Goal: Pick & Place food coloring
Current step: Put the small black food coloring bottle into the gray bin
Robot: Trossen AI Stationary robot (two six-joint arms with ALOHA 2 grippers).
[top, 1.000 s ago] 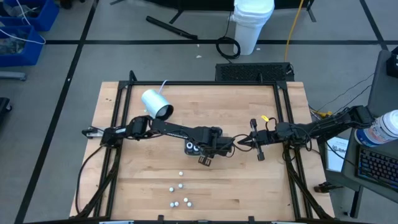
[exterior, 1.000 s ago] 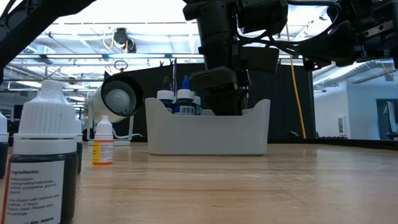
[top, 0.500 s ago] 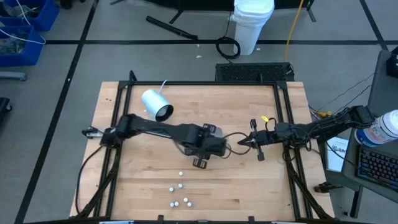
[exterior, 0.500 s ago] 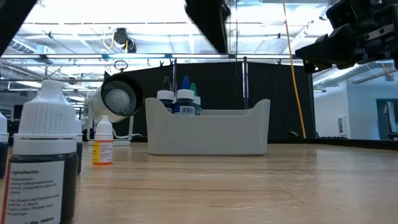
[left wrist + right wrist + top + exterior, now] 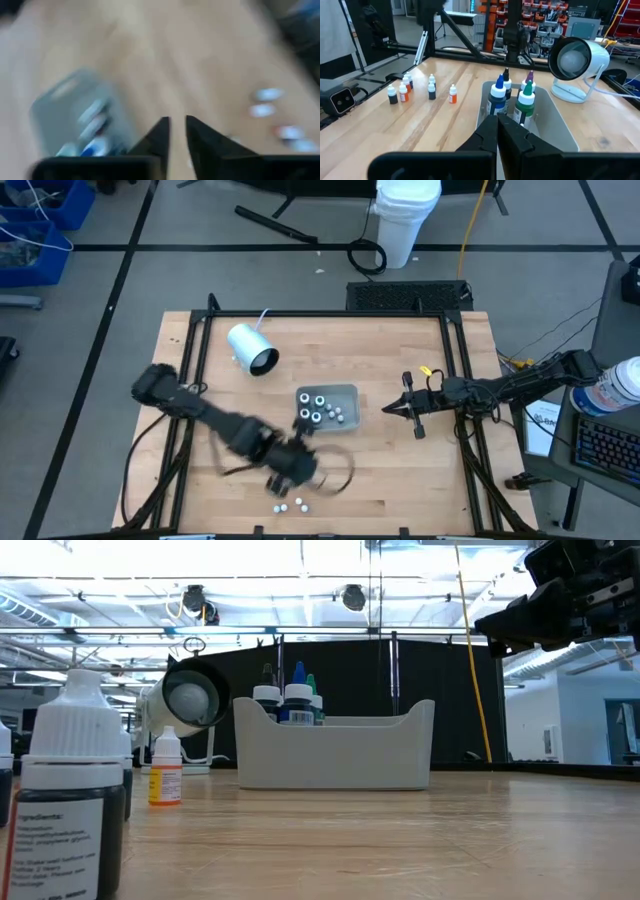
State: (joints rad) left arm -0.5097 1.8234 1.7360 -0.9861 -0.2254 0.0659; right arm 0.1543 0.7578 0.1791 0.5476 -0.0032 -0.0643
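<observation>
On the wooden table, near its front edge, the left gripper hangs just behind a loose cluster of food coloring bottles, its fingers nearly pressed together with a thin gap and nothing between them. More bottles stand upright inside the grey tray at the table's middle. The right gripper, pressed together and empty, waits beside the tray toward the right edge. A white cylinder lies toward the back left corner.
</observation>
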